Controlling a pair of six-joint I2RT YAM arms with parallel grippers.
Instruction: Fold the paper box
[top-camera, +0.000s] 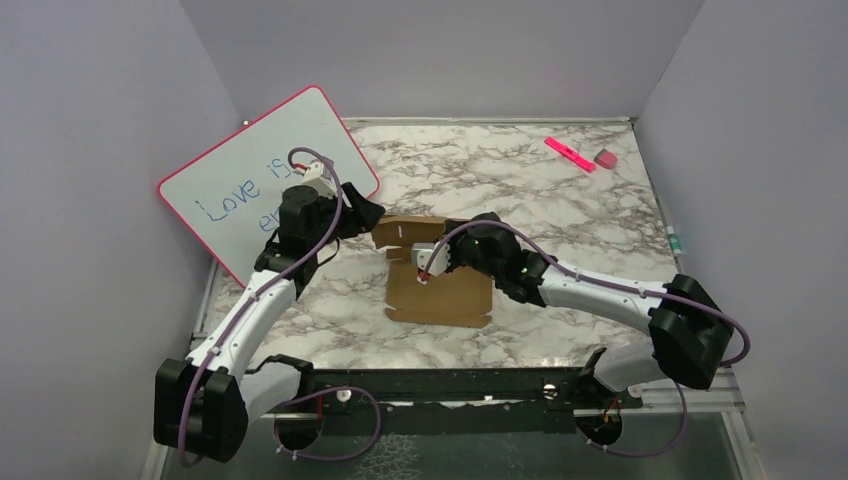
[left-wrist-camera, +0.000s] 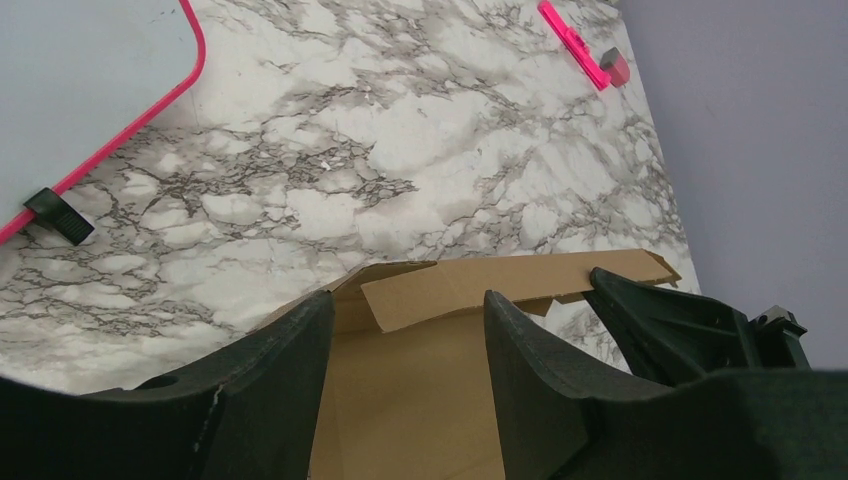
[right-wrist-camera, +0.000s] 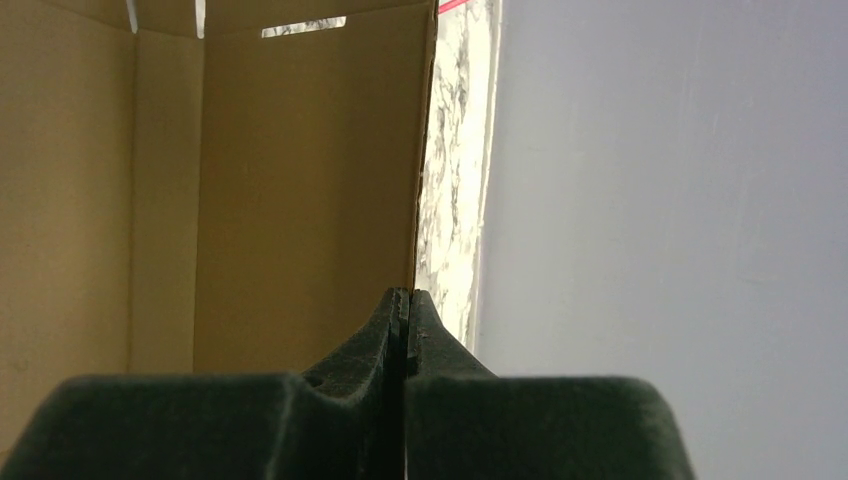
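The paper box (top-camera: 445, 298) is a brown cardboard sheet lying mid-table, its far flaps partly raised. My left gripper (top-camera: 372, 226) is at the box's far-left corner. In the left wrist view it (left-wrist-camera: 405, 315) is open, its fingers (left-wrist-camera: 290, 370) spread over the cardboard floor, and a folded flap (left-wrist-camera: 500, 285) runs across just beyond the tips. My right gripper (top-camera: 426, 264) reaches over the box from the right. In the right wrist view it (right-wrist-camera: 407, 296) is shut, its tips at the edge of an upright cardboard panel (right-wrist-camera: 300, 180). I cannot tell whether they pinch that edge.
A pink-framed whiteboard (top-camera: 265, 180) with blue writing leans at the back left, close behind my left arm. A pink marker (top-camera: 570, 153) and a small eraser (top-camera: 605, 158) lie at the far right corner. Grey walls enclose the marble table (top-camera: 560, 210) on three sides.
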